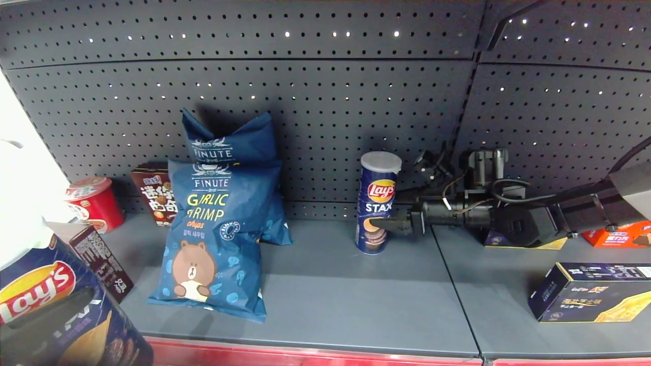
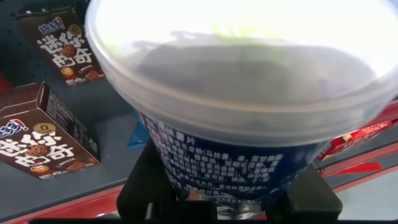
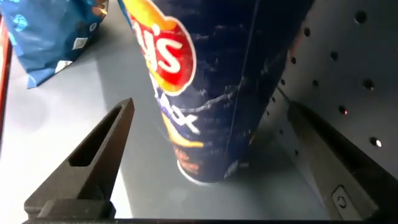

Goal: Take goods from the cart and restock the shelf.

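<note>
A blue chip can with a clear lid stands upright on the grey shelf, close to the pegboard back wall. My right gripper reaches in from the right and straddles its lower half. In the right wrist view the can sits between the two fingers of that gripper, with a gap on each side, so the gripper is open. At the near left, my left gripper is shut on a second chip can. The left wrist view looks down on that can's lid, held by the gripper.
Two blue shrimp-chip bags lean left of the standing can. Brown cookie boxes and a red cup sit at far left. A dark box and an orange box lie right. Bare shelf lies between bags and can.
</note>
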`<state>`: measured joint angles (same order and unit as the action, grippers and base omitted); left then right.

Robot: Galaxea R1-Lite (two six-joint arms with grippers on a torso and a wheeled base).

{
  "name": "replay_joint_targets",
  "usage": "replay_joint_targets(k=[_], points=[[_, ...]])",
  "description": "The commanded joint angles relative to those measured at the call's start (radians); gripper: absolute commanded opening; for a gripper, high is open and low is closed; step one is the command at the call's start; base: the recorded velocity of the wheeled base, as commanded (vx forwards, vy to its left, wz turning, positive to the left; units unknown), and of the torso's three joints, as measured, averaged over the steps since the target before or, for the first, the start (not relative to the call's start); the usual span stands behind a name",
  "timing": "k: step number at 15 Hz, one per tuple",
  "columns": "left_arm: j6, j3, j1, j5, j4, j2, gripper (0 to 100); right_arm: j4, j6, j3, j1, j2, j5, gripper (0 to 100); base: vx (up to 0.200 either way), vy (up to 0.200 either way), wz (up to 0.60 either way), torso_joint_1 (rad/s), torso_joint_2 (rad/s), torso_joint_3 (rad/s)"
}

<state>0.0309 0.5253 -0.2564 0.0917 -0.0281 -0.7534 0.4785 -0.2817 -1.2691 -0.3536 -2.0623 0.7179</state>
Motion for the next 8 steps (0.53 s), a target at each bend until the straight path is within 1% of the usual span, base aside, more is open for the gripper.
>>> replay_joint_targets(k=[1, 2, 8], points=[[0.000, -0.002, 0.000, 0.000, -0.001, -0.001, 0, 0.018, -0.001, -0.007, -0.007, -0.028, 0.002, 100, 0.000, 0.000, 0.00, 0.000, 0.00, 0.000], [0.000, -0.001, 0.000, 0.000, -0.001, -0.001, 0, 0.037, 0.001, -0.012, -0.015, -0.045, 0.005, 100, 0.000, 0.000, 0.00, 0.000, 0.00, 0.000], [0.000, -0.002, 0.000, 0.000, -0.001, -0.003, 0, 0.038, 0.003, -0.038, -0.022, -0.078, 0.002, 100, 0.000, 0.000, 0.00, 0.000, 0.00, 0.000]])
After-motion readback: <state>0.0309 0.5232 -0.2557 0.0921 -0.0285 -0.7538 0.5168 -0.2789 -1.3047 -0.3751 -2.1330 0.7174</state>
